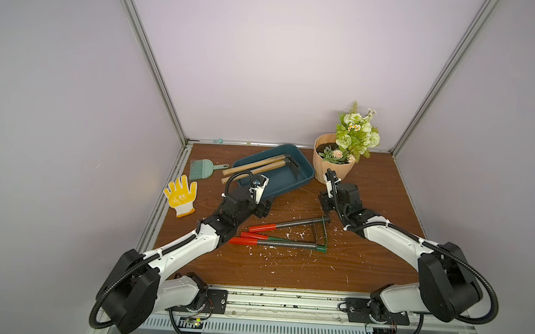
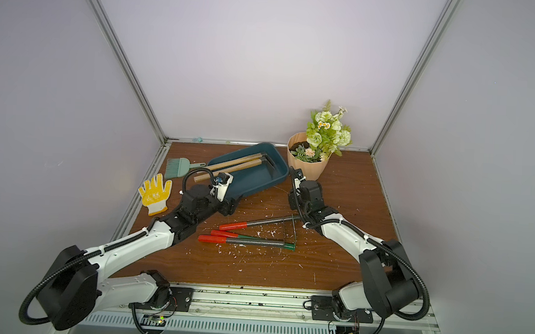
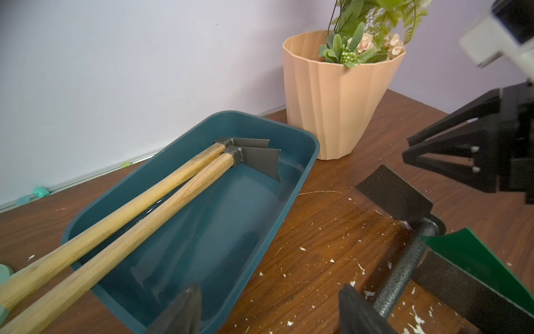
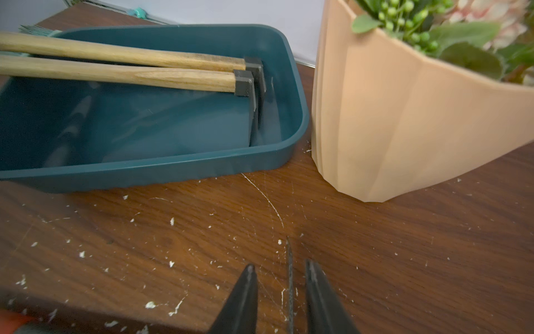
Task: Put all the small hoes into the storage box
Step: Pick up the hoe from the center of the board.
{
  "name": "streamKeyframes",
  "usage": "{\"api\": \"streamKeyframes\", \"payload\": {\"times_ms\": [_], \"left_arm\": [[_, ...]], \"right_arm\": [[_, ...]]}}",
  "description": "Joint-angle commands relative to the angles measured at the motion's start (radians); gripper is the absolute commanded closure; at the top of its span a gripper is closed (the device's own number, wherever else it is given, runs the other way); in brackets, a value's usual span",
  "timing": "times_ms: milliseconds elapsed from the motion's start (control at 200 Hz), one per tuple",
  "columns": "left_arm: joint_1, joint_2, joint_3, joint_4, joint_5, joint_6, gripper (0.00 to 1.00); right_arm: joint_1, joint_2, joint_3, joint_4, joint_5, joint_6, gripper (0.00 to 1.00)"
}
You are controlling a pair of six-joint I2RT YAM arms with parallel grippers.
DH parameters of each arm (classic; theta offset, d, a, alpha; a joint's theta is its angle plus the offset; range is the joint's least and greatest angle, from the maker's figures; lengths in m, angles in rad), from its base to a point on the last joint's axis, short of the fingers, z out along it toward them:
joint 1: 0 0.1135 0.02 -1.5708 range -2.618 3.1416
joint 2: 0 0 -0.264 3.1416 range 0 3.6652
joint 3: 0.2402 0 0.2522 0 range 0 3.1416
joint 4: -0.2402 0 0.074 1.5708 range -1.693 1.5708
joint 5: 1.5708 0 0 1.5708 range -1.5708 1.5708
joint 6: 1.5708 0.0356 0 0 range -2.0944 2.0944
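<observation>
The small hoe's blade stands edge-on between the right claw's slightly parted fingers, ungripped, while the left claw gapes empty beside the storage box.

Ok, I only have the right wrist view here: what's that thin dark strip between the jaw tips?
Observer: The edge of a black blade on a red-handled tool lying on the table. The right gripper straddles it, jaws apart and not touching it.
Operator: Any more tools out there?
Observer: Two more with red handles, one green-shafted and one dark-shafted, lie nearer the arm bases.
Operator: And the left gripper?
Observer: The left gripper is open and empty, at the near edge of the tray.
</observation>
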Motion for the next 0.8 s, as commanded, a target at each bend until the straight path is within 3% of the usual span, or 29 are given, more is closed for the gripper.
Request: {"api": "streamKeyframes", "payload": {"times_ms": [0,480,796], "left_arm": [[0.009,-0.039,0.004,-0.013,-0.018,-0.012,0.24],[0.009,-0.076,0.013,-0.068,-0.049,-0.013,0.24],[0.009,-0.082,0.017,-0.075,-0.053,-0.009,0.24]], "right_arm": [[-0.025,0.032,0.000,0.088,-0.021,0.029,0.68],[-0.056,0.216,0.053,0.136,-0.079,0.034,0.68],[-0.059,0.219,0.065,0.139,-0.050,0.044,0.94]]}}
